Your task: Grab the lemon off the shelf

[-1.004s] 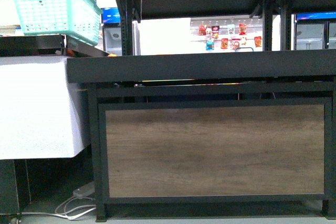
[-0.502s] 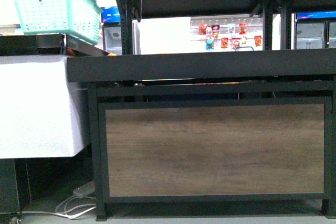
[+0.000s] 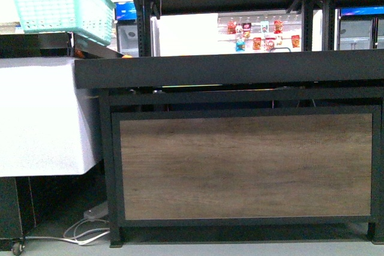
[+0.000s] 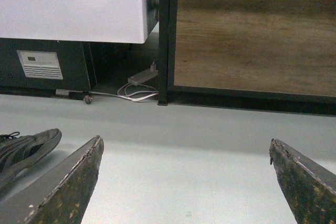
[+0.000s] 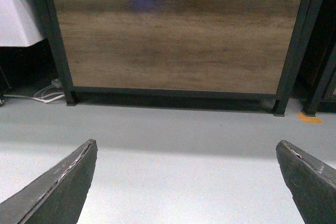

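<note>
Wrist views: left claw [image 4: 184,140], right claw [image 5: 187,141] gape empty.

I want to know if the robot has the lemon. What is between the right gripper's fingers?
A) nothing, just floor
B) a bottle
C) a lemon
A: the right gripper is wide open, and only the bare grey floor shows between its two fingers.
</note>
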You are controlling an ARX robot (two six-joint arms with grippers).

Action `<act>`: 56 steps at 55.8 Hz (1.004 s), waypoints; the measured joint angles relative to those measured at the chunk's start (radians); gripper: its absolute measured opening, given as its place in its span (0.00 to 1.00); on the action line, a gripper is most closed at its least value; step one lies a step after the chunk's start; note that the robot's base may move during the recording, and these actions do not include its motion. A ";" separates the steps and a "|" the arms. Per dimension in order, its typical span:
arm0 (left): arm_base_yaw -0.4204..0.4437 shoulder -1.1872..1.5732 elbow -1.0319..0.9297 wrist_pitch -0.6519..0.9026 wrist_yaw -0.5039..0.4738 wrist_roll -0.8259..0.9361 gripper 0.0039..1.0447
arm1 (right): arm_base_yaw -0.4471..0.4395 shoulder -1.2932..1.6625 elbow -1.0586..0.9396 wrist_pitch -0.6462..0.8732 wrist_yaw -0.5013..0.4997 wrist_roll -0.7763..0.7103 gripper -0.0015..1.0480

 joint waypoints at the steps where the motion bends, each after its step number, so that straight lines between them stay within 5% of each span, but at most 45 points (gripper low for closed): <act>1: 0.000 0.000 0.000 0.000 0.000 0.000 0.93 | 0.000 0.000 0.000 0.000 0.000 0.000 0.98; 56: 0.000 0.000 0.000 0.000 0.000 0.000 0.93 | 0.000 0.000 0.000 0.000 0.001 0.000 0.98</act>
